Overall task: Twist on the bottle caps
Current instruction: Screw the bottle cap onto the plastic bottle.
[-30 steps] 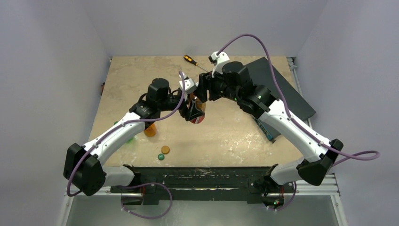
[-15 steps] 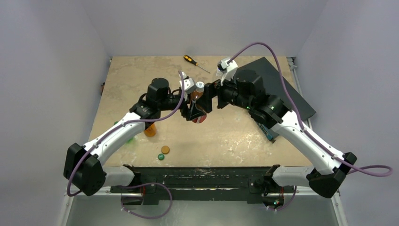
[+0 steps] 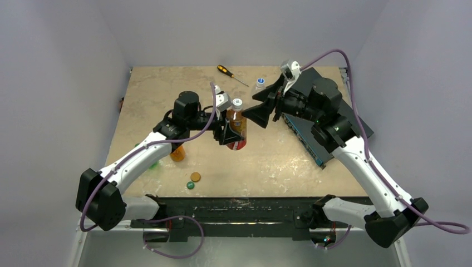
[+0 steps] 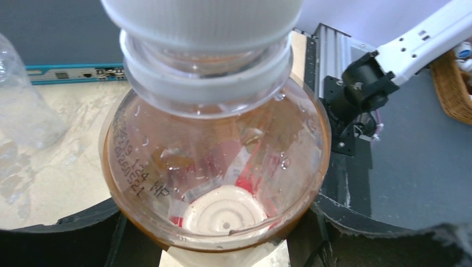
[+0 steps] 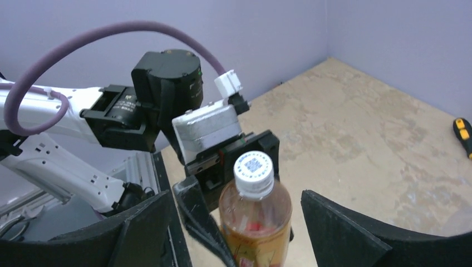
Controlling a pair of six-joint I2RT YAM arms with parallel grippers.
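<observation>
In the overhead view, your left jaws are grasping the amber plastic bottle at mid-frame, and a white ribbed screw cap is sitting on its neck. Your right jaws are hanging released just right of it, touching nothing. An orange round cap and a dark green round cap are lying on the beige tabletop, lower left.

In the left wrist view, the bottle is filling the frame.

In the right wrist view, it is showing at bottom centre, between spread jaws.
</observation>
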